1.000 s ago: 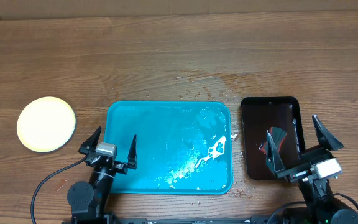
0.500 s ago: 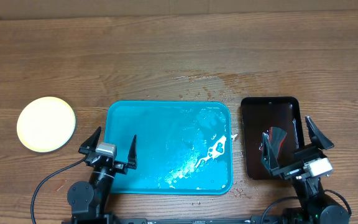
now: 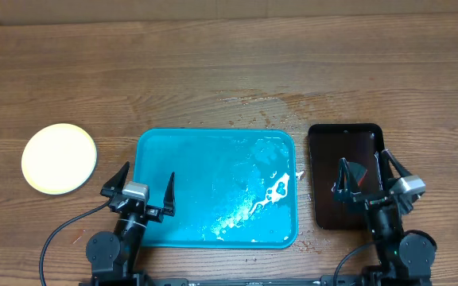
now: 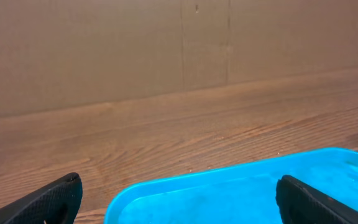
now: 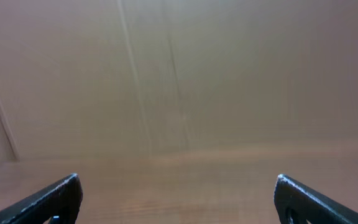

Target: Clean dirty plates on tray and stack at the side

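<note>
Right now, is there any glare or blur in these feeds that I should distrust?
Overhead: sharp and evenly lit, but there is white glare off the wet tray toward its right side, and the black tray is dark inside, though an item still shows there. Left wrist: clear, with the tray's far rim in focus. Right wrist: soft and hazy, showing only the wall and the table.

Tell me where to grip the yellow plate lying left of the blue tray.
The yellow plate lies flat on the table, so only its thin edge offers a pinch: probably take the rim nearest the tray, coming from that side with the open left end effector.
</note>
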